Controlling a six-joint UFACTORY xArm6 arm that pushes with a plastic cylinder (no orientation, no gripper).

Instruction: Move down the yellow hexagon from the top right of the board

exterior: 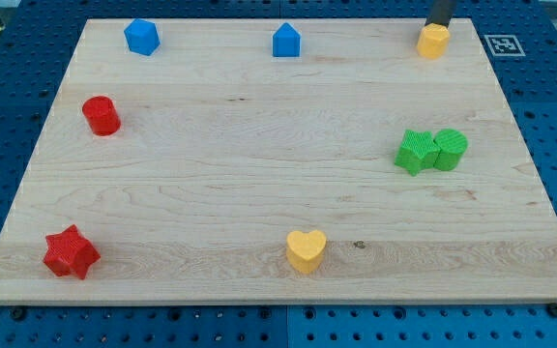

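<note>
My tip [437, 26] sits at the view's top right, touching or just behind the upper edge of the yellow hexagon [433, 41], which lies directly below it near the top edge of the desk [259, 193]. There are no fingers to open or close; the rod holds nothing and can only push. I judge the approach done and the push about to start. The next move calls for a straight stroke toward the view's bottom, kept centred so the hexagon does not slip aside. The green blocks [431, 151] lie well below my tip, in that path.
</note>
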